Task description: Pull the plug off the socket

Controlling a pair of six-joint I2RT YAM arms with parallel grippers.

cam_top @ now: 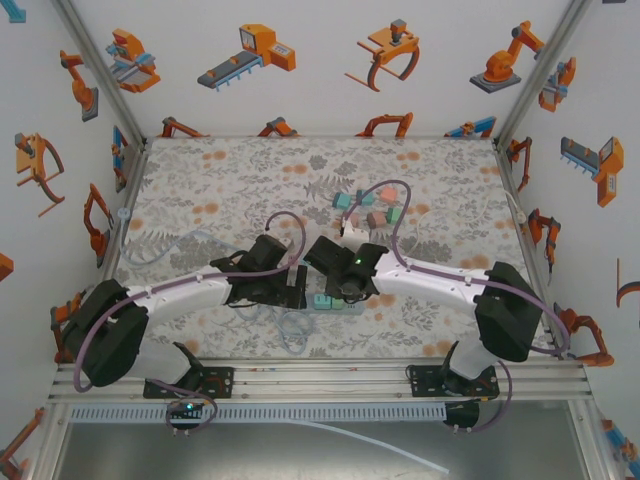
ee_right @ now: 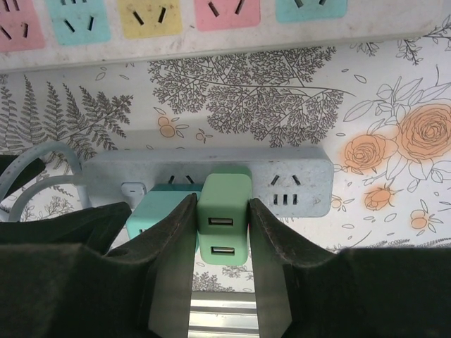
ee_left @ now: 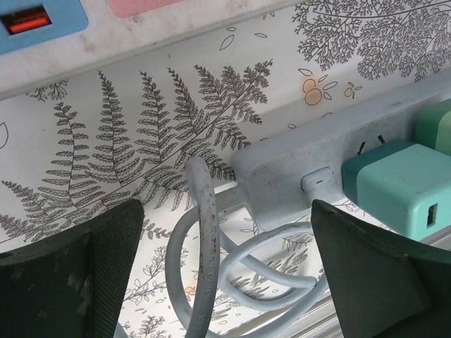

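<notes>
A pale green plug [ee_right: 224,218] with two USB ports sits in the middle of the grey socket strip [ee_right: 296,179]. My right gripper [ee_right: 223,211] is shut on it, one finger pressed against each side. A teal plug [ee_right: 151,208] sits right beside it on the left, partly behind my left-hand finger. In the left wrist view, the left gripper [ee_left: 222,239] is open, its fingers [ee_left: 91,267] spread either side of the socket strip's [ee_left: 282,158] cable end and the coiled grey cable [ee_left: 204,232]. From above, both grippers [cam_top: 340,290] meet over the strip [cam_top: 330,303].
A second white strip with coloured sockets [ee_right: 148,17] lies just beyond the grey one, also seen from above [cam_top: 365,208]. The metal rail of the table's near edge [ee_right: 218,317] runs close under the plug. Printed walls enclose the table.
</notes>
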